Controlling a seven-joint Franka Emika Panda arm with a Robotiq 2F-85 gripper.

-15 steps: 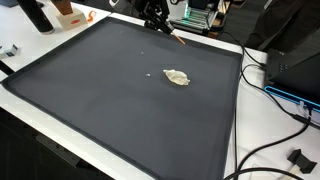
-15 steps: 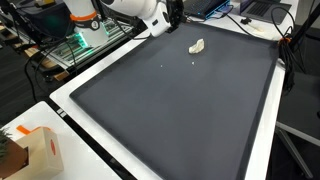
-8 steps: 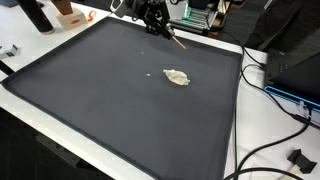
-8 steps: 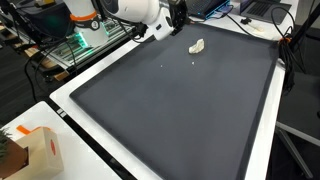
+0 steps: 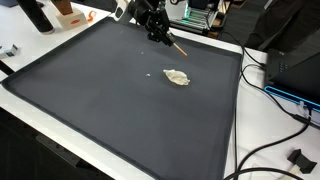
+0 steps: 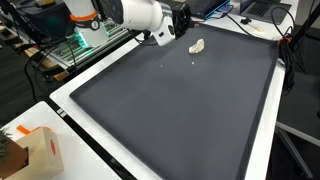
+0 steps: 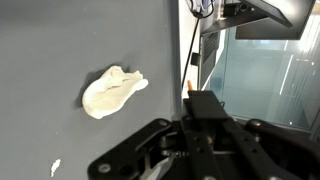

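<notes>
A pale crumpled lump [image 5: 177,76] lies on the dark mat [image 5: 100,100], also seen in an exterior view [image 6: 197,46] and at middle left in the wrist view [image 7: 112,90]. My gripper [image 5: 160,30] hangs over the mat's far edge, a short way from the lump. Its jaws look shut on a thin orange-brown stick [image 5: 177,44] that slants down toward the mat. In the wrist view only the stick's orange tip [image 7: 187,89] shows past the black fingers [image 7: 200,108]. From the opposite side, the gripper [image 6: 183,22] is just beside the lump.
Tiny white crumbs [image 6: 193,63] lie on the mat near the lump. An orange-and-white box [image 6: 40,150] stands at a near corner. Cables [image 5: 270,150] trail along one side. A black bottle [image 5: 35,15] and electronics [image 6: 75,45] stand beyond the mat's edges.
The arm has come further over the mat's far edge, carrying the stick a little closer to the lump. The lump has not moved.
</notes>
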